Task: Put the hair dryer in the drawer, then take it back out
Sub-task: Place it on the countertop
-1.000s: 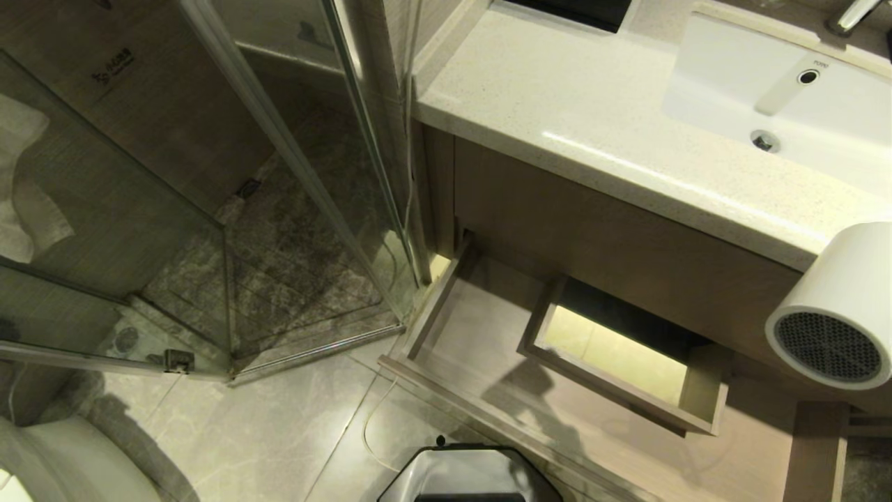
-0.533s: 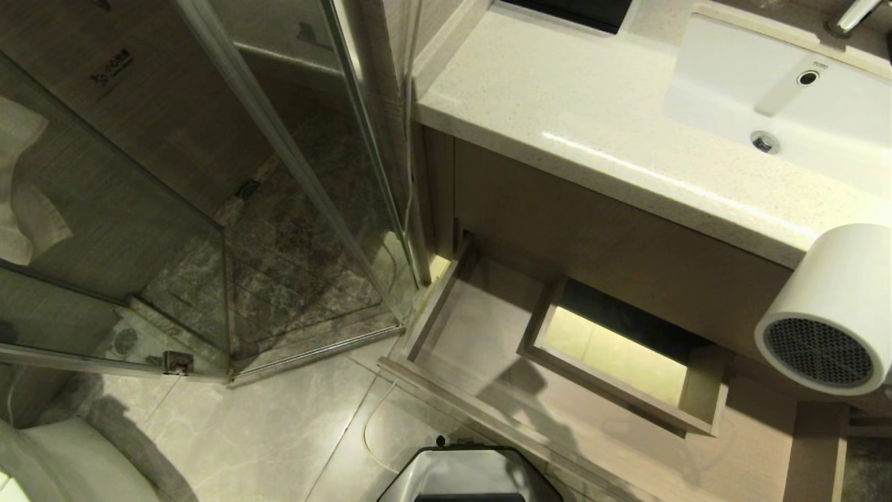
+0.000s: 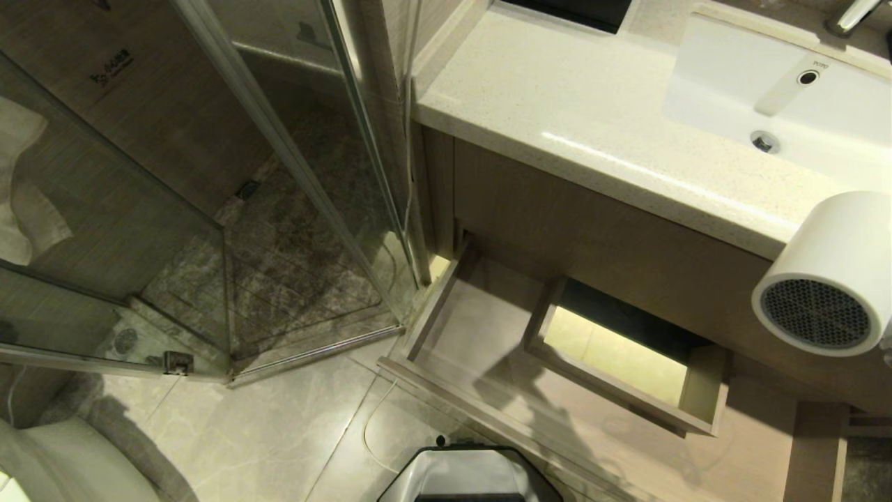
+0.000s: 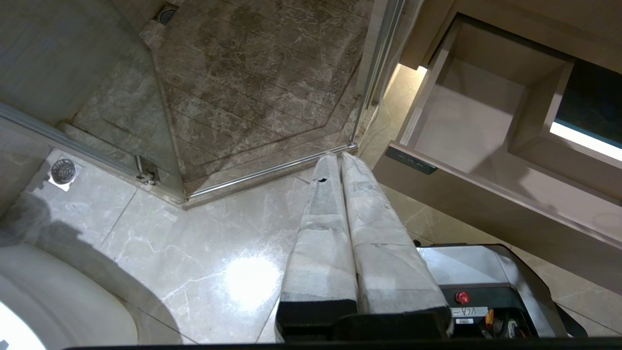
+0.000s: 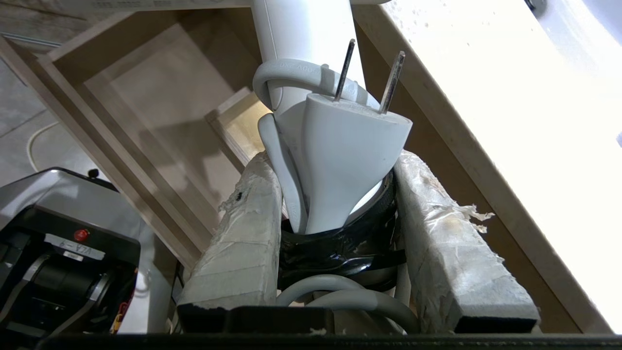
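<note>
Your right gripper is clamped on the dryer: in the right wrist view its two taped fingers press either side of the dryer's handle, where the cord is wound and the plug sits between them with its two prongs sticking up. You can see the barrel in the head view at the right edge, its round dark grille facing the camera, held in the air in front of the counter's front edge and above the right part of the drawer. The drawer is pulled out below the counter; its pale floor is bare, and the boxed cut-out stands at mid-back. The dryer touches neither the counter nor the drawer. The sink is set in the counter's right part.

Your left gripper hangs with its fingers pressed together, pointing at the floor near the corner of the glass shower, just beside the drawer's left front corner.
</note>
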Available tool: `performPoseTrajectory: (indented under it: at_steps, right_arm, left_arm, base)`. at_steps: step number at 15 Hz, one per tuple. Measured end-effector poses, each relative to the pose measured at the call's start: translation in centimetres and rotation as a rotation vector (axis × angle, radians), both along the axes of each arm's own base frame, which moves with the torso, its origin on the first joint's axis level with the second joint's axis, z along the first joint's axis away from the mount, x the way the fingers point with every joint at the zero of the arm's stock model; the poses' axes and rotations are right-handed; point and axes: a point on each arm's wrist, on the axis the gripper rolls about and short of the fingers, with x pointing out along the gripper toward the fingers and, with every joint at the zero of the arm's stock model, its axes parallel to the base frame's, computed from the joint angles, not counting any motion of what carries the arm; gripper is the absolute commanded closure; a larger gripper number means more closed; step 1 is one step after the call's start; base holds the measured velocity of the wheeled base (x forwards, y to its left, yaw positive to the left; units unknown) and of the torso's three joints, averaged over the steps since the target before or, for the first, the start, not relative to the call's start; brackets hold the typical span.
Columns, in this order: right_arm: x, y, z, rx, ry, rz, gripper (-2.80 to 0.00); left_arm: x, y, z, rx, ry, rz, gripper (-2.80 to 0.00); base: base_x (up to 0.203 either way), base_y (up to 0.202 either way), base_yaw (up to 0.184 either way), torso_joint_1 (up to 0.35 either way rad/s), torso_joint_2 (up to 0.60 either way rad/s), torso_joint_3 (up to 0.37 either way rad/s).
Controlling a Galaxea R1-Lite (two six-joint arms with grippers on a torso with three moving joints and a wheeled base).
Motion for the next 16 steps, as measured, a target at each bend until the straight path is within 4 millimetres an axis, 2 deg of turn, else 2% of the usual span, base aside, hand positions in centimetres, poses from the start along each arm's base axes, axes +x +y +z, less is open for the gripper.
performPoseTrajectory:
  at_steps: [6,16]
  right_arm:
    - [0.27,0.01,0.15,-0.007,0.006,0.006,0.00]
    - [0.32,0.02,0.43,-0.024,-0.006,0.010,0.00]
  left_arm:
    - [0.00,0.00,0.00,0.000,0.000,0.000,0.00]
    - [0.00,0.00,0.00,0.000,0.000,0.000,0.00]
  base:
    - [0.000,0.000,0.000,0.031,0.00,0.050]
    - [0.000,0.000,0.000,0.277,-0.03,0.232]
